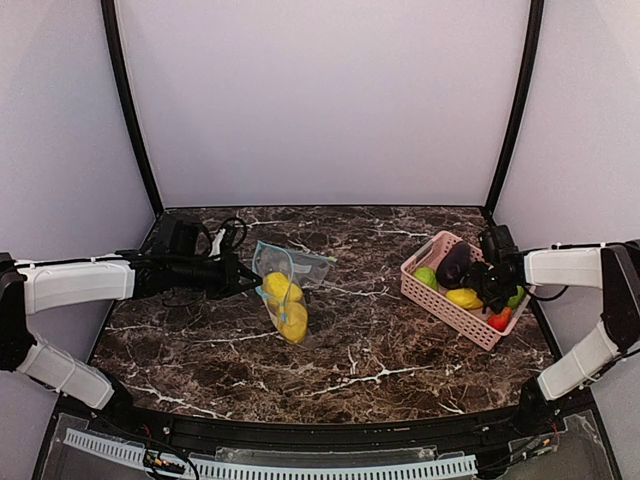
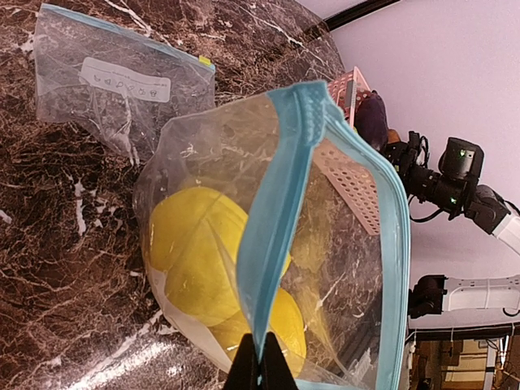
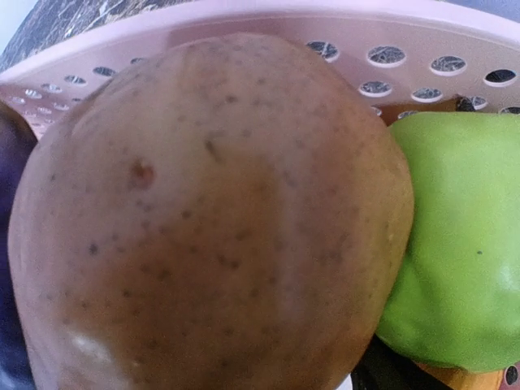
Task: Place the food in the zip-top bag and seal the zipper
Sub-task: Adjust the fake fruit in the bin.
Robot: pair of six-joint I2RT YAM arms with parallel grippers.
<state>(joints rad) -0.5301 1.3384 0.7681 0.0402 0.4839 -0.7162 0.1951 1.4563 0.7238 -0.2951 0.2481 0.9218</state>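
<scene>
The left gripper (image 2: 262, 375) pinches the zip-top bag (image 1: 271, 262) by its blue rim, centre of the top view, yellow fruits (image 2: 203, 260) inside. The right gripper (image 1: 492, 280) hangs in the pink basket (image 1: 440, 304) at right, its jaws impossible to read. It should straddle the brown potato (image 3: 211, 211) squarely before closing.

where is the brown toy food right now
In the right wrist view the brown toy food fills the frame, inside the pink basket, green fruit to its right, purple piece at its left.
</scene>
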